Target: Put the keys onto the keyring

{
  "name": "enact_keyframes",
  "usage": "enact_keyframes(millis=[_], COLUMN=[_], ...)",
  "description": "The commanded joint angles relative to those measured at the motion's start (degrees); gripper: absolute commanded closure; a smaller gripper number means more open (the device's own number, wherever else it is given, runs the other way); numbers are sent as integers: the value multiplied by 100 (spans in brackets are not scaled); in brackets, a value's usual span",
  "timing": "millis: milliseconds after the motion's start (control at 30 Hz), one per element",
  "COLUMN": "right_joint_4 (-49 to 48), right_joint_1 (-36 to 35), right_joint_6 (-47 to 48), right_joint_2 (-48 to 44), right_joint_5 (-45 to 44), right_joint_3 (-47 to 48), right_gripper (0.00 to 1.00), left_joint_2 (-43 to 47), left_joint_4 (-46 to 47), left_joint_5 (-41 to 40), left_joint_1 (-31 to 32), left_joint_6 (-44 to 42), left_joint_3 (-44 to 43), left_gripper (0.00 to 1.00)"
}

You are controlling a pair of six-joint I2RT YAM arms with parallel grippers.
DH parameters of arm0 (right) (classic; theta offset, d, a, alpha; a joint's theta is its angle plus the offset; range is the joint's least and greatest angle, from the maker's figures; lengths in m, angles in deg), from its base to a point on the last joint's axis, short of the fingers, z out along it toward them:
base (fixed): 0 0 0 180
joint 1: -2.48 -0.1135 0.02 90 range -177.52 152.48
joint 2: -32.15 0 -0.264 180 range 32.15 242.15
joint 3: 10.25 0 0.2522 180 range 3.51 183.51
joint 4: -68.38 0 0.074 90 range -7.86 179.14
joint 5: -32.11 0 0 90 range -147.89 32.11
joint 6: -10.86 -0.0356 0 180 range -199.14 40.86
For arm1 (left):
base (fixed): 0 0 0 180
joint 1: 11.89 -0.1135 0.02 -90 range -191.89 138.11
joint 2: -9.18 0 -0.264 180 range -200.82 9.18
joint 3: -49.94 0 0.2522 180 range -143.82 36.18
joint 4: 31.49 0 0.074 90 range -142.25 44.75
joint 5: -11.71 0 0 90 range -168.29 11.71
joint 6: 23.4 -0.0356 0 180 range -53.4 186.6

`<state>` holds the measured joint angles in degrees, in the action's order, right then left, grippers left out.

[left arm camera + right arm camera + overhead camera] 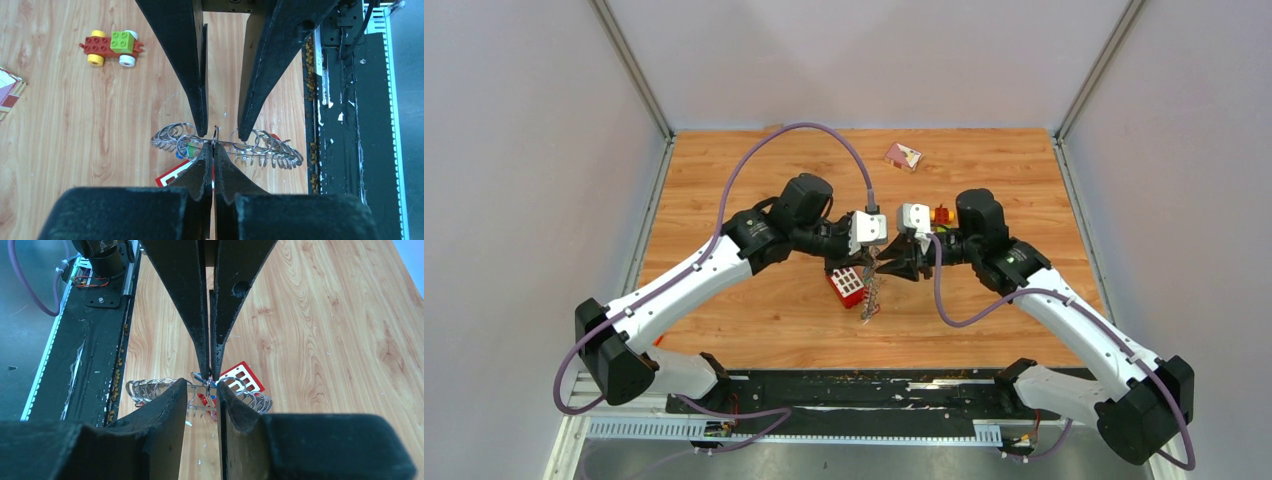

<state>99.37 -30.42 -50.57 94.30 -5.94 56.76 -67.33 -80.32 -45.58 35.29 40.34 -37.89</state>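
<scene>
My left gripper [214,150] pinches the keyring [270,150] over the bench's middle, beside the red brick [846,286]. The right gripper [202,385] straddles it, jaws slightly spread. A crooked pull could twist it free, spilling the keys [204,401].

We count one keyring [869,296], one red brick [846,287] beside it, one toy car [941,214] and one card [902,155] beyond it.

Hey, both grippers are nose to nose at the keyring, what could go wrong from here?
1. The left gripper pinches the keyring only at its very tips; a nudge from the right gripper might twist it loose, dropping it by the red brick.
2. The right gripper's open fingers flank the left's tips, so closing may clamp those instead of the keys.
</scene>
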Motion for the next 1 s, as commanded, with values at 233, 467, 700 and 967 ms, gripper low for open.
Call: enact_keyframes(millis=[233,467,700,967], right_joint_4=[-266,-250,-288,-361], right_joint_1=[24,28,20,22], right_joint_6=[4,66,-16,-127], right_joint_2=[99,130,165,165], right_joint_5=[-75,-232,-208,-141], right_joint_3=[18,-19,18,53], right_gripper=[82,77,79,94], left_joint_2=[336,374,397,375], left_joint_4=[407,420,458,516], left_joint_5=[215,200,226,235], left_joint_1=[11,10,11,11], left_joint_6=[185,174,184,193], left_joint_3=[23,53,119,185], left_gripper=[100,100,100,100])
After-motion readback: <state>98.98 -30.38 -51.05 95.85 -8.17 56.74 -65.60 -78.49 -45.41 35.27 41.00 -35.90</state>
